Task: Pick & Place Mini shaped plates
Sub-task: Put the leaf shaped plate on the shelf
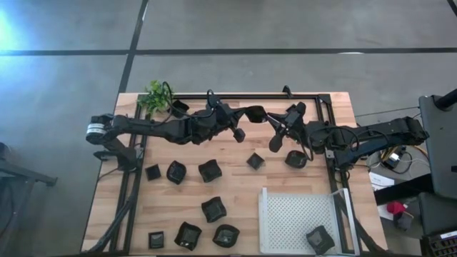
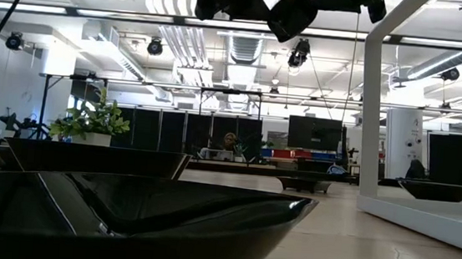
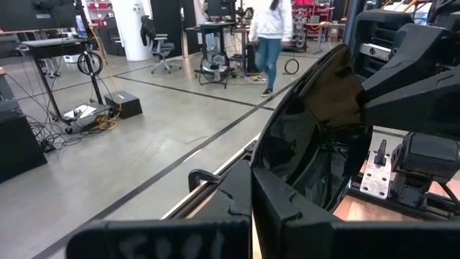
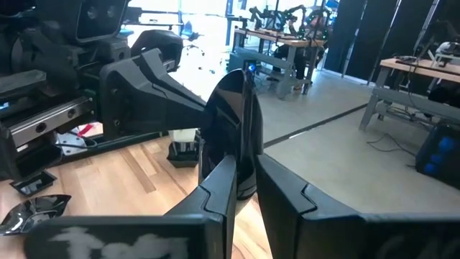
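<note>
- The left gripper (image 1: 240, 111) and the right gripper (image 1: 275, 120) meet in mid-air over the table's middle, both clamped on one mini plate (image 3: 309, 137) held on edge (each wrist view shows its own fingers pinching the rim).
- This looks like a hand-over between the arms.
- Other mini shaped plates (image 1: 209, 170) lie scattered on the table (image 1: 235, 193); one sits in the white tray (image 1: 294, 223).
- Next, I judge, the left must release so the right can carry it trayward.
</note>
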Robot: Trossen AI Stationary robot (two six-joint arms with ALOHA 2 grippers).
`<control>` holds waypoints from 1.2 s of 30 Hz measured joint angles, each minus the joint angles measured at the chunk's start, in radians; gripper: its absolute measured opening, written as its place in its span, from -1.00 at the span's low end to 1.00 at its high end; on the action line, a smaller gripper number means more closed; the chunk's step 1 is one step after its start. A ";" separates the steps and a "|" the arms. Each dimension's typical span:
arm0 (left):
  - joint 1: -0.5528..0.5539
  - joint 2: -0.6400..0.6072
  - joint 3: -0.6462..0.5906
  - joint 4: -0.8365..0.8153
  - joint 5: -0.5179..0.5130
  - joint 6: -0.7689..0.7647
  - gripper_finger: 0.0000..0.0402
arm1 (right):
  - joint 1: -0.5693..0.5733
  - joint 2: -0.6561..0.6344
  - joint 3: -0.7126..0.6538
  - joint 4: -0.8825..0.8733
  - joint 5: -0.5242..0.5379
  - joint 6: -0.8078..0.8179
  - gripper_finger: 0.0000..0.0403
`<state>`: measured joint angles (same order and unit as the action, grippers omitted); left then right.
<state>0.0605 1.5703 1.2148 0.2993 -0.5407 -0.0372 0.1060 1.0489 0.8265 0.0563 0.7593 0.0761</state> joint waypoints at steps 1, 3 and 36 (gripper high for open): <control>0.000 0.000 0.000 0.000 0.000 0.000 -1.00 | 0.000 0.000 0.000 0.000 0.000 0.000 -0.75; 0.000 0.000 0.000 0.000 0.000 0.000 -1.00 | 0.000 0.000 0.000 0.000 0.000 0.000 -0.79; 0.001 0.000 -0.004 0.000 0.003 -0.013 -0.97 | 0.000 0.000 0.000 0.000 0.002 0.002 -0.96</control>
<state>0.0612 1.5703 1.2110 0.2988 -0.5381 -0.0507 0.1062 1.0484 0.8265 0.0566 0.7609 0.0780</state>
